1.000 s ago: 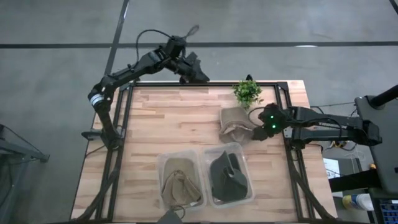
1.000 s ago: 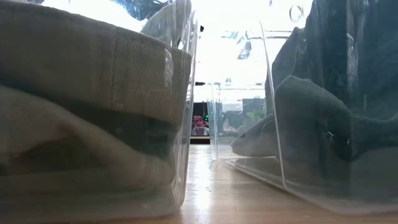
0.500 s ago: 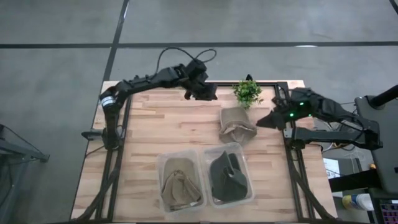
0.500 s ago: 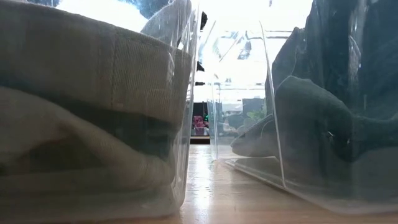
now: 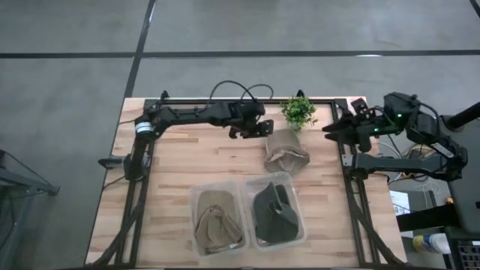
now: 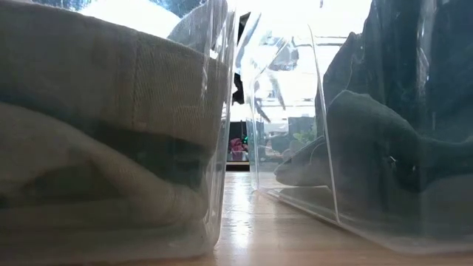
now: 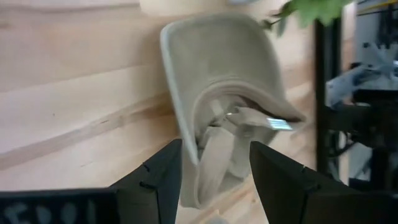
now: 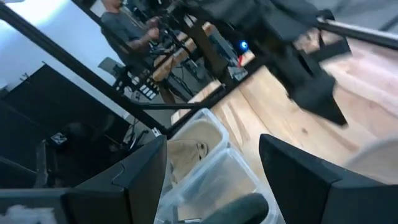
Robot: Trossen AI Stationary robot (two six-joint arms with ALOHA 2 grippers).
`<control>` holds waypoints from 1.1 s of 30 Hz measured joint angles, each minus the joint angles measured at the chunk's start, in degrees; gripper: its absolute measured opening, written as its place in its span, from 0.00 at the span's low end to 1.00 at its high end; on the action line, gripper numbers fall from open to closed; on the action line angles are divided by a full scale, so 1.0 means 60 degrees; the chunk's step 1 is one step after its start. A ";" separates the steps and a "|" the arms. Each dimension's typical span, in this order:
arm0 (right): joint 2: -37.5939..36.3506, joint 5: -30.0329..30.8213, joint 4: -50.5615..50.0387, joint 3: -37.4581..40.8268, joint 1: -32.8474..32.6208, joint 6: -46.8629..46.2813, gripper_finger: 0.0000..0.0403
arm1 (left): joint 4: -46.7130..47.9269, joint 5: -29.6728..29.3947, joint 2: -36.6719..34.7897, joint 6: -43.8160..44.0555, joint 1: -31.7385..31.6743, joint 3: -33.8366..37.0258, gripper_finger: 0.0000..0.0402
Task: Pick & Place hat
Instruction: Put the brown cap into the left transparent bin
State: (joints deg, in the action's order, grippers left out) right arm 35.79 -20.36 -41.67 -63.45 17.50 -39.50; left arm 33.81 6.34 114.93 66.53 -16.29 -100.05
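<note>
The left gripper (image 5: 264, 127), fingers spread, hovers just beside the tan hat (image 5: 286, 151); the right gripper (image 5: 334, 129), also spread, draws back above the table's right edge.

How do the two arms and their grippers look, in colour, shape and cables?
Both arms are black, built of slim jointed segments. The left arm carries a thin black cable that loops above it and has a silver ring at its elbow joint. Its gripper has two broad, flat, dark fingers. The right arm shows a small green light, and its gripper has the same wide dark fingers.
</note>
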 joint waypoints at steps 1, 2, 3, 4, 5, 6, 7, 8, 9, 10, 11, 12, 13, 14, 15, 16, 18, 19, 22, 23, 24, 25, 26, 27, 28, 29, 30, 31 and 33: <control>0.0000 0.0000 -0.0001 -0.0099 0.0000 0.0100 0.62 | -0.0024 -0.0072 0.0124 0.0120 0.0038 0.0000 0.45; 0.0000 0.0000 -0.0004 -0.0188 0.0000 0.0193 0.62 | -0.0026 -0.0121 0.0245 0.0234 0.0065 0.0000 0.45; -0.0004 0.0000 -0.0004 -0.0274 0.0000 0.0287 0.62 | -0.0031 -0.0136 0.0393 0.0371 0.0094 0.0000 0.45; -0.0015 -0.0004 -0.0004 -0.0333 0.0000 0.0370 0.62 | -0.0061 -0.0154 0.0509 0.0505 0.0108 0.0000 0.45; -0.0028 -0.0007 -0.0007 -0.0380 0.0000 0.0443 0.62 | -0.0108 -0.0162 0.0614 0.0648 0.0137 0.0000 0.45; -0.0032 -0.0007 -0.0018 -0.0438 0.0000 0.0549 0.62 | -0.0232 -0.0169 0.0726 0.0746 0.0182 0.0004 0.45; -0.0038 -0.0007 -0.0009 -0.0481 0.0000 0.0614 0.62 | -0.0485 -0.0158 0.0834 0.0855 0.0236 0.0001 0.45; -0.0064 -0.0007 0.0005 -0.0499 0.0000 0.0650 0.62 | -0.0752 -0.0144 0.0925 0.0982 0.0287 0.0000 0.45; -0.0073 -0.0005 0.0005 -0.0507 0.0000 0.0672 0.62 | -0.0991 -0.0145 0.1058 0.1092 0.0330 0.0000 0.45; -0.0074 -0.0007 0.0010 -0.0516 0.0000 0.0697 0.62 | -0.1278 -0.0133 0.1195 0.1194 0.0349 0.0000 0.45; -0.0087 -0.0007 0.0018 -0.0525 0.0000 0.0728 0.62 | -0.1538 -0.0144 0.1326 0.1339 0.0365 0.0000 0.45; -0.0091 -0.0011 0.0015 -0.0527 0.0000 0.0766 0.62 | -0.1637 -0.0135 0.1440 0.1490 0.0374 0.0000 0.45; -0.0091 -0.0011 0.0015 -0.0530 0.0000 0.0820 0.62 | -0.1630 -0.0132 0.1533 0.1592 0.0383 0.0000 0.45; -0.0091 -0.0011 0.0018 -0.0534 0.0000 0.0867 0.62 | -0.1589 -0.0114 0.1589 0.1631 0.0390 0.0000 0.45; -0.0088 -0.0011 0.0018 -0.0534 0.0000 0.0875 0.62 | -0.1442 -0.0104 0.1592 0.1646 0.0401 0.0000 0.45; -0.0088 -0.0014 0.0018 -0.0534 0.0000 0.0876 0.62 | -0.1207 -0.0076 0.1592 0.1655 0.0404 0.0000 0.45; -0.0091 -0.0016 0.0018 -0.0530 0.0000 0.0977 0.62 | -0.1056 -0.0076 0.1592 0.1608 0.0403 0.0000 0.45; -0.0091 -0.0018 0.0019 -0.0530 0.0000 0.1070 0.62 | -0.0998 -0.0104 0.1592 0.1506 0.0395 0.0000 0.45; -0.0077 -0.0018 0.0057 -0.0530 0.0000 0.1126 0.62 | -0.0890 -0.0137 0.1556 0.1423 0.0379 0.0000 0.45; -0.0066 -0.0017 0.0058 -0.0530 0.0000 0.1127 0.62 | -0.0815 -0.0201 0.1517 0.1433 0.0379 0.0000 0.45; -0.0066 -0.0015 0.0058 -0.0530 0.0000 0.1143 0.62 | -0.0853 -0.0347 0.1491 0.1428 0.0379 0.0000 0.45; -0.0064 -0.0015 0.0058 -0.0530 0.0000 0.1156 0.62 | -0.0962 -0.0484 0.1479 0.1422 0.0375 0.0000 0.45; -0.0062 -0.0015 0.0058 -0.0526 0.0000 0.1170 0.62 | -0.1035 -0.0561 0.1476 0.1426 0.0348 -0.0007 0.45; -0.0058 -0.0014 0.0062 -0.0526 0.0000 0.1190 0.62 | -0.1113 -0.0589 0.1484 0.1425 0.0316 -0.0007 0.45; -0.0055 -0.0015 0.0062 -0.0519 0.0000 0.1193 0.62 | -0.1268 -0.0594 0.1570 0.1433 0.0296 -0.0007 0.45; -0.0055 -0.0013 0.0062 -0.0519 0.0000 0.1200 0.62 | -0.1376 -0.0569 0.1626 0.1480 0.0282 -0.0007 0.45; -0.0055 -0.0011 0.0062 -0.0516 0.0000 0.1207 0.62 | -0.1390 -0.0480 0.1705 0.1535 0.0277 -0.0007 0.45; -0.0055 -0.0008 0.0066 -0.0512 0.0000 0.1208 0.62 | -0.1407 -0.0370 0.1791 0.1591 0.0278 -0.0007 0.45; -0.0055 -0.0004 0.0066 -0.0510 0.0000 0.1208 0.62 | -0.1426 -0.0164 0.1910 0.1619 0.0291 -0.0007 0.45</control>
State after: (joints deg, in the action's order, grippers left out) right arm 35.46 -20.38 -41.28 -66.51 17.50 -32.25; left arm 25.26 5.35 126.39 76.24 -14.55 -100.09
